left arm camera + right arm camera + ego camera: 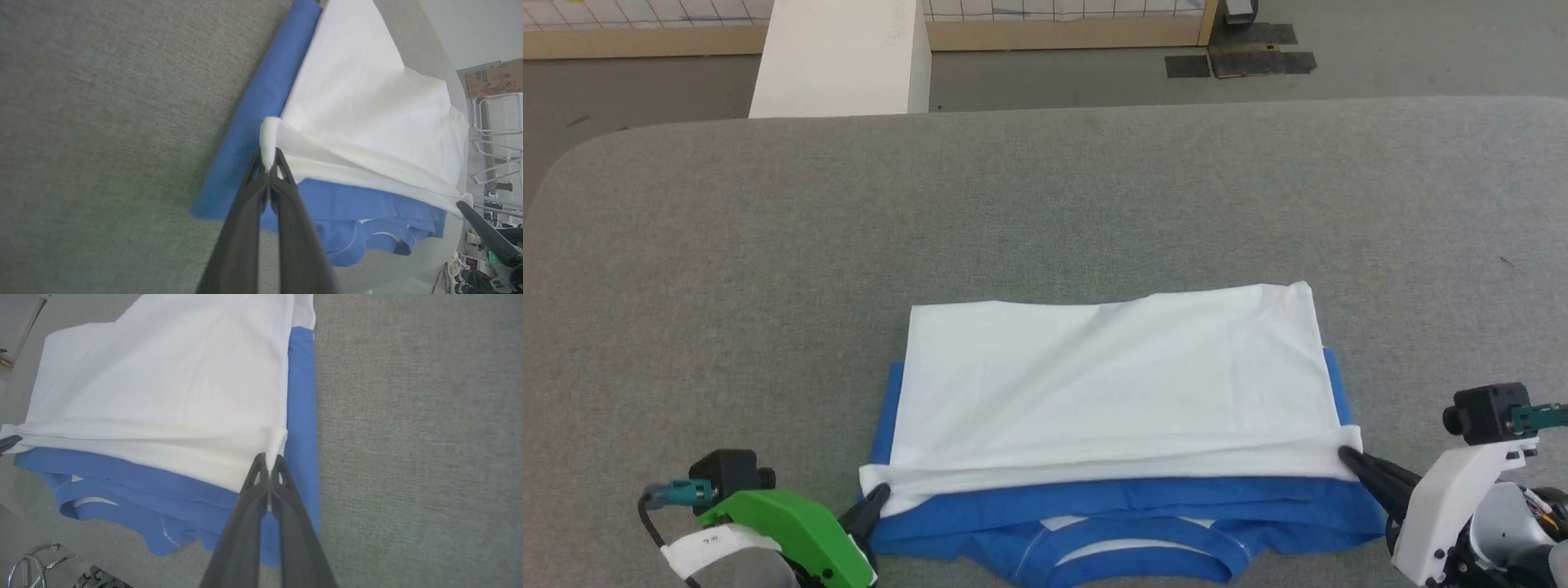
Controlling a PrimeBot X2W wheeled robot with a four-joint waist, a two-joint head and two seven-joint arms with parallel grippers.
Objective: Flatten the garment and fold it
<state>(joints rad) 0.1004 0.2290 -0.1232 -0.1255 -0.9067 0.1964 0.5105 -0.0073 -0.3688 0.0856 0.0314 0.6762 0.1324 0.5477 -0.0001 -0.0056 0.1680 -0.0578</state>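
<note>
The garment (1111, 384) lies on the grey table near its front edge, its white body folded over the blue sleeves and collar trim, which show along the near side. My left gripper (879, 494) is shut on the white fold's near left corner (267, 141). My right gripper (1347, 454) is shut on the near right corner (276, 443). Between the two grips the white edge runs as a taut band across the blue layer. In the left wrist view my left gripper (268, 161) pinches white cloth; the right gripper (269, 461) does the same in its own view.
The grey felt table (1045, 204) stretches wide behind and beside the shirt. A white block (841, 57) stands past the far edge, with a wooden-framed panel (1062, 33) on the floor behind. Metal racks (496, 134) stand off the table's side.
</note>
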